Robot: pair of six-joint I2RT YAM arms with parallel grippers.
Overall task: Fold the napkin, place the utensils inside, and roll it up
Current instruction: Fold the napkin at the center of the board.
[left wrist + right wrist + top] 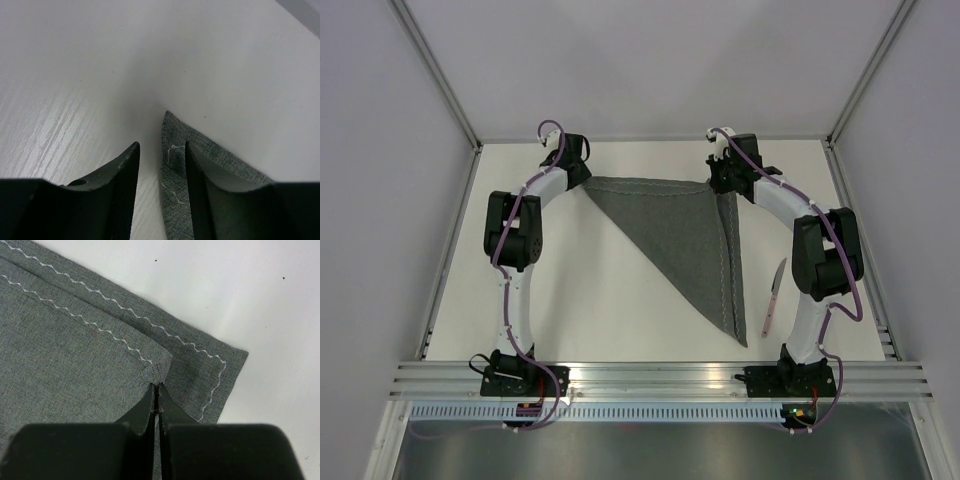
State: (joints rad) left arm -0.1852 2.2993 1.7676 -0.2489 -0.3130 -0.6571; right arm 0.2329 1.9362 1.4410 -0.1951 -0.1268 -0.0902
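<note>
The napkin [690, 240] lies on the bench [570, 300], folded into a triangle. One edge runs along the far side between the two tools. A second edge runs down the right side to a point near the front rail [660, 375]. The long fold slants from the far left corner down to that same point. Along the right edge two layers show, slightly offset, each with pale zigzag stitching [90, 287].

The left tool [161, 145] sits at the far left corner with its fingers [125, 185] apart. The tip of that corner lies flat on the bench in the gap and runs on beneath the right-hand finger. I cannot tell whether that finger touches the cloth.

The right tool [157, 386] is at the far right corner, its fingers pressed together on the corner of the upper layer, which puckers at the pinch. The lower layer's corner lies flat just beyond it.

One utensil [775, 293] lies on bare bench to the right of the napkin, apart from it. It is just beside the right arm [825, 250] and lies roughly near-to-far.
</note>
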